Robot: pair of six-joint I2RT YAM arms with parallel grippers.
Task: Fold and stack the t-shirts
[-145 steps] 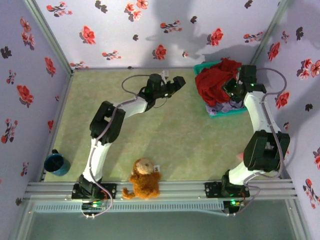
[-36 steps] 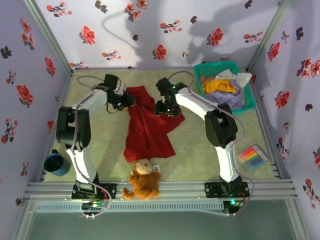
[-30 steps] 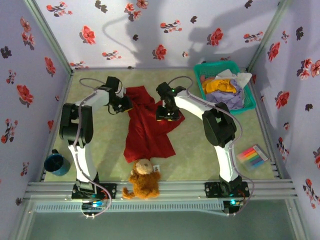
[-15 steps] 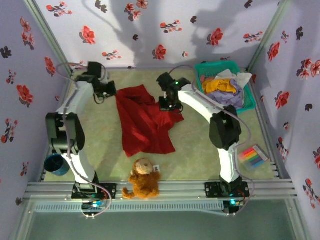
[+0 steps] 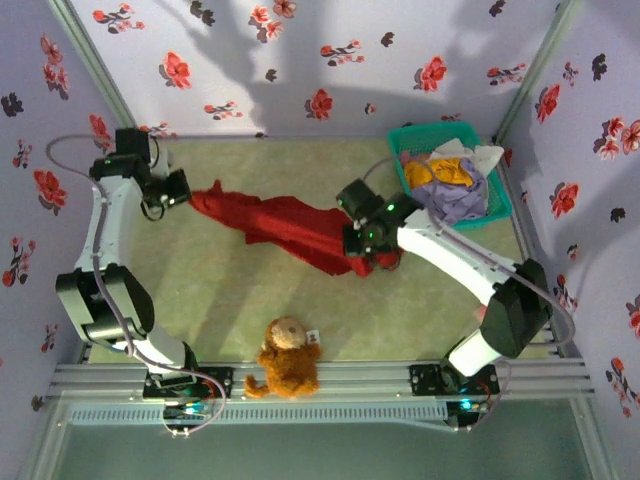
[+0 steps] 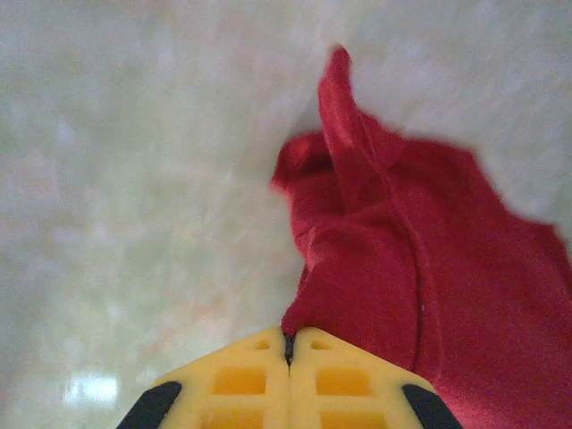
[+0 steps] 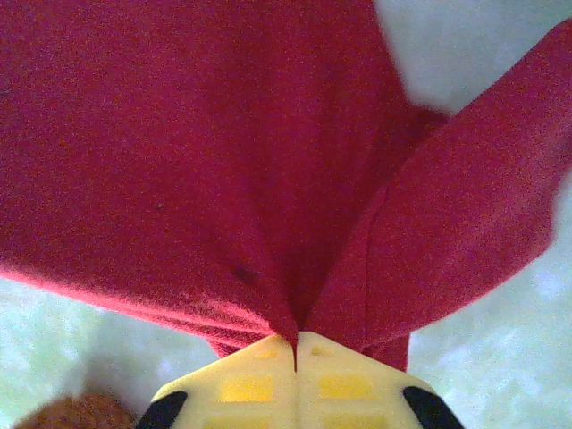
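Top external view: the large plain deep-red cloth t-shirt (image 5: 290,228) stretches across the green bench (image 5: 250,310) as a crumpled band, from the far left towards the centre right. The left pincer (image 5: 180,190) grips its left end and the right pincer (image 5: 365,243) its right end, near the teal plastic mesh basket (image 5: 432,131). The basket holds the mustard-orange shirt (image 5: 447,172), the lavender shirt (image 5: 455,203) and the white shirt (image 5: 484,155). A brown plush teddy toy (image 5: 288,358) sits at the near edge, apart from the cloth. Left wrist view: the yellow fingers of the left pincer (image 6: 289,338) are together, clamped on a fold of the red t-shirt (image 6: 384,268), which trails away bunched over the bench. Right wrist view: the right pincer (image 7: 296,338) is likewise clamped on a pinch of the red t-shirt (image 7: 179,125), which fans out in two lobes. Judgement: the step in hand is spreading the first shirt flat; no fold is made and nothing is stacked. The next move calls for both arms to draw the cloth taut evenly and lower it flat, free of twists and clear of the teddy toy. The grip points may not be matching corners, so a regrasp may be needed.
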